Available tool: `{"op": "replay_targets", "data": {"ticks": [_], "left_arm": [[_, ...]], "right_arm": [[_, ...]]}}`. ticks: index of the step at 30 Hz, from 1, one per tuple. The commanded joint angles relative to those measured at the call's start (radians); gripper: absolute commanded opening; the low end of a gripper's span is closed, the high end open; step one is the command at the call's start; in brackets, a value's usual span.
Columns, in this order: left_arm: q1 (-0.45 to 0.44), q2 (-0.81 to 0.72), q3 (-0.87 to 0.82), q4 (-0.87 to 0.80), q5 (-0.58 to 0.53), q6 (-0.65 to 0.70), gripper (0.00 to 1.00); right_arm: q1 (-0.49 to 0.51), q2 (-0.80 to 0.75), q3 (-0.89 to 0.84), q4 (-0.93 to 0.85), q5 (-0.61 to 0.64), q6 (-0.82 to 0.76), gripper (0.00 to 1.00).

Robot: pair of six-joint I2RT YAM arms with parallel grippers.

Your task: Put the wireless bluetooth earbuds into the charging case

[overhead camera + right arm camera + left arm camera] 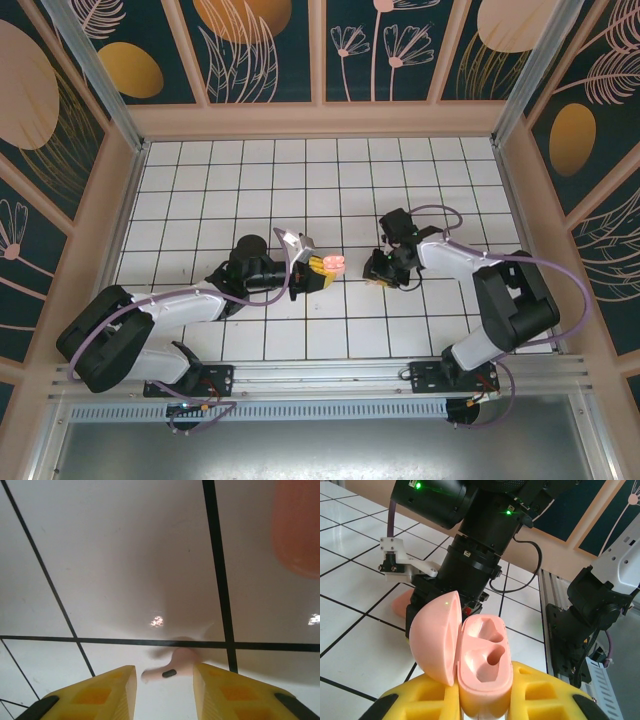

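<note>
Salmon-pink, the charging case (482, 665) is sitting clamped in the left gripper (485, 697). The left wrist view is revealing its lid (435, 635) hinged open and both moulded wells (490, 659) empty. From above, the two grippers are facing each other, near together at mid-table. The right wrist view is adding one pale earbud (176, 666), lying on white tile (125, 555) between the parted fingers of the right gripper (164, 672). A blurred pink shape (297, 525) is showing close to the lens.

the left arm (180, 305) and right arm (470, 262) have silver-white links, black joints, purple cables (90, 335) and yellow pincer fingers (535, 690).
</note>
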Motion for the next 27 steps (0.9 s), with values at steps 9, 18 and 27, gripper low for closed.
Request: {"op": "replay_targets", "data": {"ticks": [9, 18, 27], "left_arm": [[0.007, -0.03, 0.013, -0.023, -0.005, 0.025, 0.18], [0.008, -0.033, 0.013, -0.028, -0.007, 0.027, 0.17], [0.007, -0.039, 0.009, -0.029, -0.007, 0.027, 0.17]], "right_arm": [[0.018, 0.042, 0.042, -0.006, 0.044, -0.024, 0.35], [0.037, 0.063, 0.048, -0.024, 0.054, -0.023, 0.31], [0.051, 0.064, 0.043, -0.038, 0.083, -0.016, 0.31]]}}
